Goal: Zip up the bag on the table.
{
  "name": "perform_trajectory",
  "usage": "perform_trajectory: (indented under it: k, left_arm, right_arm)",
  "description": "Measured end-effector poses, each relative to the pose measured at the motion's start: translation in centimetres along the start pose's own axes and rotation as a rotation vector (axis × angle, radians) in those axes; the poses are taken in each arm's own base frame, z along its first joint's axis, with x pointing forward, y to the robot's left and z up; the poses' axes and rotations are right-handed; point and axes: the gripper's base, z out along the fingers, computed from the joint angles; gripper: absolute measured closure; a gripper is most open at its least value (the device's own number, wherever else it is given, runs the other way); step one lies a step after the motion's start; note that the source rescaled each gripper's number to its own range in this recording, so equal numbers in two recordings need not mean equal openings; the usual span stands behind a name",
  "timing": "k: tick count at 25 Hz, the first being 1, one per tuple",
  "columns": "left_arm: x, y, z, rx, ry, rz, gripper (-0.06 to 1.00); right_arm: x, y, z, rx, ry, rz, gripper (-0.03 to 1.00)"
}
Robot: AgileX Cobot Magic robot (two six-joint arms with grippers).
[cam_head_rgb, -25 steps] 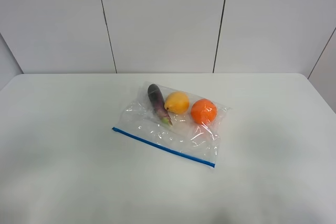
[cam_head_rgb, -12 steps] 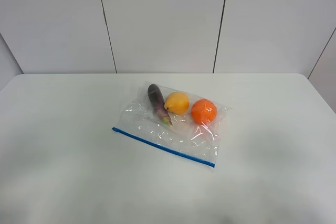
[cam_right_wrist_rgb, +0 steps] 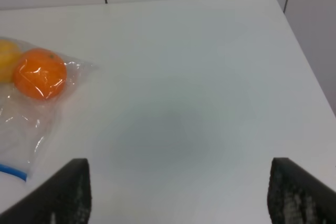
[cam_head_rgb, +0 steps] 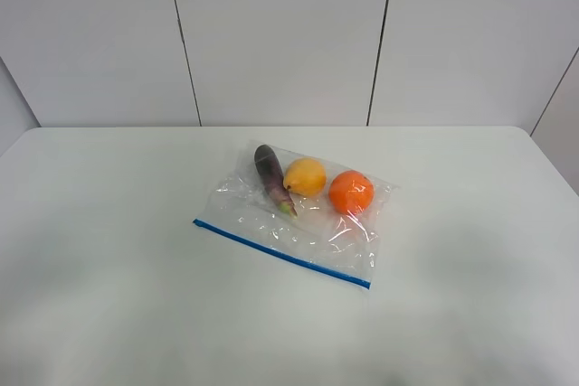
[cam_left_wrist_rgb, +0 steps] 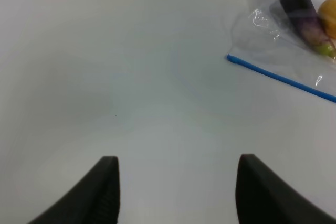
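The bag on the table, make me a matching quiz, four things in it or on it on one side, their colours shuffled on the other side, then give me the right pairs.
Column one:
1. eggplant
2. zipper strip of the bag
3. round fruit at the end of the row farthest from the eggplant
4. middle fruit

Column two:
A. yellow
B. blue
C. dark purple
D. orange

Pairs: 1-C, 2-B, 3-D, 4-A.

All four show in the exterior high view, with the bag lying flat on the table.

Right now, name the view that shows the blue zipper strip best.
Exterior high: the whole blue zipper strip runs along the bag. The left wrist view shows only one stretch, the right wrist view just a tip at the frame edge.
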Motion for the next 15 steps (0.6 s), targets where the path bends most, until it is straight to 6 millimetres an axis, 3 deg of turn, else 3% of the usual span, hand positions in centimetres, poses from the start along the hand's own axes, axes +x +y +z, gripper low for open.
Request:
perform_trajectory:
  k: [15]
  left_arm:
    - [0.00, 0.00, 0.00, 0.000, 0.000, 0.000, 0.24]
  right_arm:
    - [0.41, 0.00, 0.46, 0.000, 0.019, 0.005, 0.02]
